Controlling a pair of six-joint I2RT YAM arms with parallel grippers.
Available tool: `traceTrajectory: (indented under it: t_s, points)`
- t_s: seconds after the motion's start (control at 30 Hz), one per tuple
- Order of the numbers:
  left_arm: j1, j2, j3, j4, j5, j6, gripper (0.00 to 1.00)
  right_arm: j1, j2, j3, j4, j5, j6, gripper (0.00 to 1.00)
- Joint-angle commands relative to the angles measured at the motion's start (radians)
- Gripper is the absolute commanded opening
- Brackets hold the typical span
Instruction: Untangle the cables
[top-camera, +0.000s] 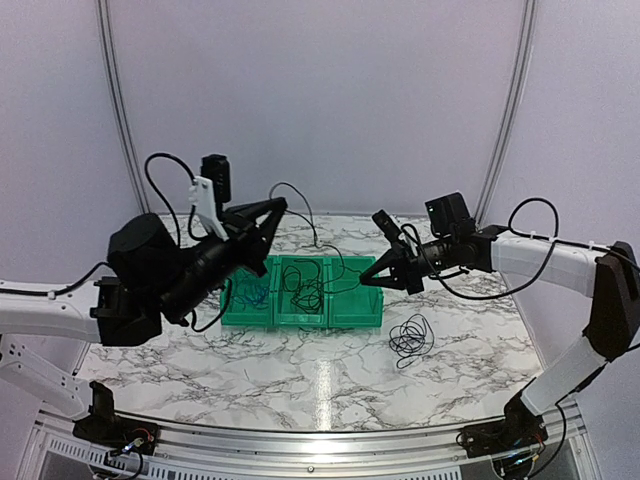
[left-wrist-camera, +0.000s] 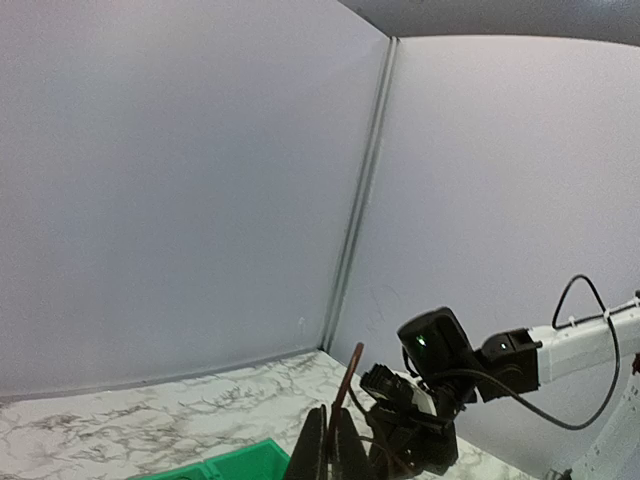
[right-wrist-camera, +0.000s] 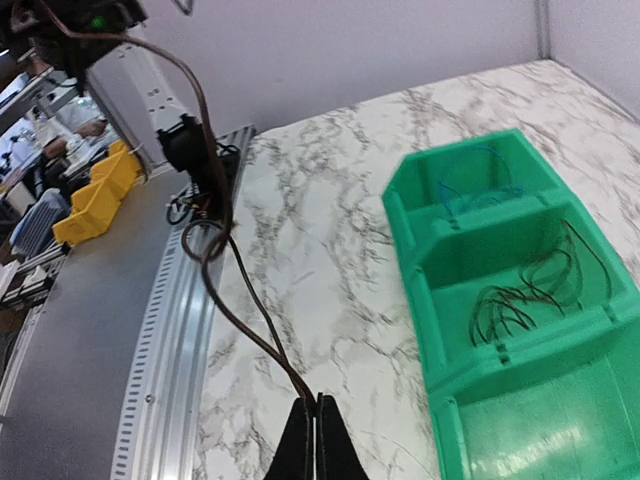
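A thin dark cable (top-camera: 300, 200) runs from my left gripper (top-camera: 281, 205) in an arc down over the green tray (top-camera: 300, 322) to my right gripper (top-camera: 366, 282). Both grippers are raised above the tray and shut on this cable. In the left wrist view the shut jaws (left-wrist-camera: 335, 420) pinch the cable (left-wrist-camera: 350, 375), with the right arm just beyond. In the right wrist view the shut jaws (right-wrist-camera: 317, 400) hold two strands of the cable (right-wrist-camera: 235, 290). A blue cable (top-camera: 252, 295) lies in the left compartment and a black one (top-camera: 305, 290) in the middle. Another black coil (top-camera: 410, 338) lies on the table.
The three-compartment tray (right-wrist-camera: 440, 330) stands mid-table on the marble top. A metal rail (top-camera: 300, 440) runs along the near edge. White walls close the back and sides. Yellow bins (right-wrist-camera: 95, 195) stand outside the cell.
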Motion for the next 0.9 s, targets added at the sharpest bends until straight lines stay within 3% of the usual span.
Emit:
traceTrajectory:
  t_s: [0.0,0.2,0.57,0.77,0.87]
  points:
    - [-0.003,-0.153,-0.040,-0.045,-0.174,0.130,0.00,-0.099,-0.004,-0.025,-0.014,0.141,0.011,0.00]
    - [-0.003,-0.264,-0.100,-0.103,-0.286,0.161,0.00,-0.215,0.009,-0.055,0.046,0.241,0.083,0.00]
    - [-0.003,-0.314,-0.108,-0.208,-0.395,0.162,0.00,-0.267,0.000,-0.057,0.081,0.423,0.136,0.00]
    - [-0.003,-0.273,-0.099,-0.274,-0.517,0.136,0.00,-0.274,0.039,-0.035,0.054,0.441,0.122,0.00]
    - [-0.003,-0.215,-0.091,-0.294,-0.512,0.093,0.00,-0.248,0.100,0.021,-0.015,0.427,0.086,0.00]
